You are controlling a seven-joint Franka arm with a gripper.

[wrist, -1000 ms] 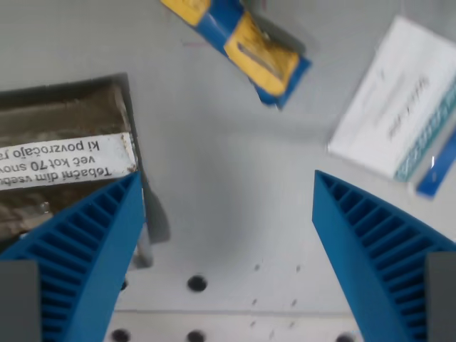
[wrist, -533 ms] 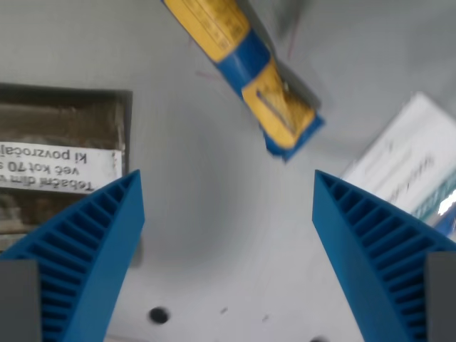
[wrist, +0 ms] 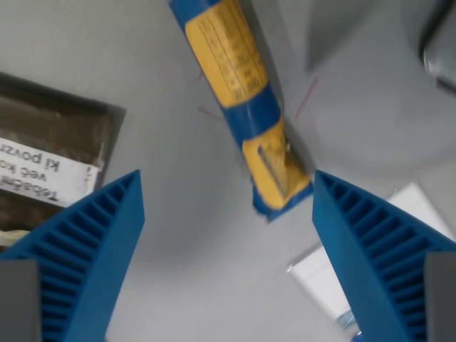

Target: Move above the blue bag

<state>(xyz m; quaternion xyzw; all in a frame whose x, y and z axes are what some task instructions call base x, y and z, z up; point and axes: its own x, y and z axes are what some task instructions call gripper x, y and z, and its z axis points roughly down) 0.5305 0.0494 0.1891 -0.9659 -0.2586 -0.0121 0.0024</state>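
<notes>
Blue bag (wrist: 242, 107) with the big yellow label patches is lying on the grey table (wrist: 185, 271), running from about 12 o'clock at the top edge down toward the middle of the wrist view, tilted so its lower end points to roughly 5 o'clock. That lower end sits just above and between the two blue ribbed fingers (wrist: 85, 263), a bit closer to the 3 o'clock side one.

Gripper (wrist: 228, 187) is spread wide, nothing between the fingers, just bare table down there. The bag's tip is near the inner edge of the finger on the wrist view's right, but I can't tell if they overlap or it's only the angle.

Over at 9 o'clock there's a dark brownish box (wrist: 50, 149) with a white printed sticker on it, partly hidden behind the finger on the wrist view's left. At about 4 o'clock a white box (wrist: 335, 263) pokes out from behind the other finger. Up at 2 o'clock there's a blurry grey thing (wrist: 438, 43) at the edge, too fuzzy to say what it is. A couple of thin red marks sit on the table beside the bag.
</notes>
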